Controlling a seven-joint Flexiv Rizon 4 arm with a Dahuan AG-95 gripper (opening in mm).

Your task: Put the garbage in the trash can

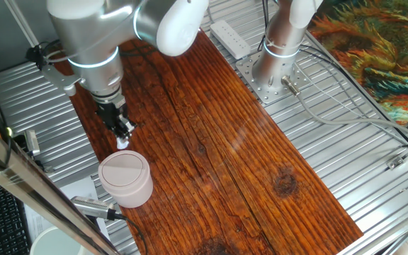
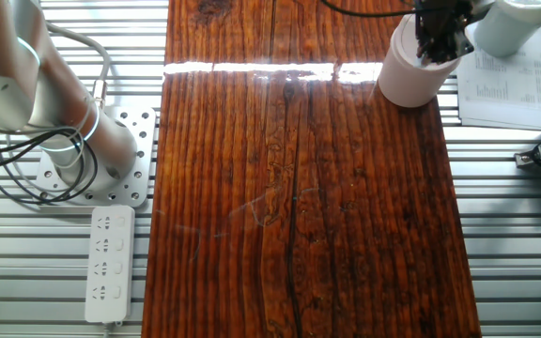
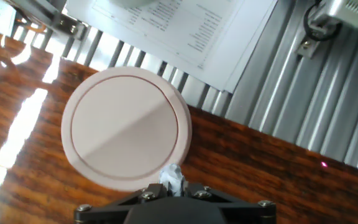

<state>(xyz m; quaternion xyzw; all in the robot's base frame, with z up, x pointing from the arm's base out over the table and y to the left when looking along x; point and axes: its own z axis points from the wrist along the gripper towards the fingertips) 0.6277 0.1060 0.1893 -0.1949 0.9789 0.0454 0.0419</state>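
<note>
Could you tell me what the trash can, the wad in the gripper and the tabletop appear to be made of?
Trash can: probably matte plastic, smooth pale pink. Wad pinched in the gripper: likely crumpled paper, white and creased. Tabletop: wood, glossy, with visible grain and glare.

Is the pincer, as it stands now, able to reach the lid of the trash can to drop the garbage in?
Probably yes. The pincer holds a white wad just above the edge of the trash can, and nothing stands between them. The lid looks closed, so it must swing first.

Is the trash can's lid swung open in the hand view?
No, the trash can shows its round lid lying flat and closed, while the gripper holds a white wad of garbage beside its rim.
</note>
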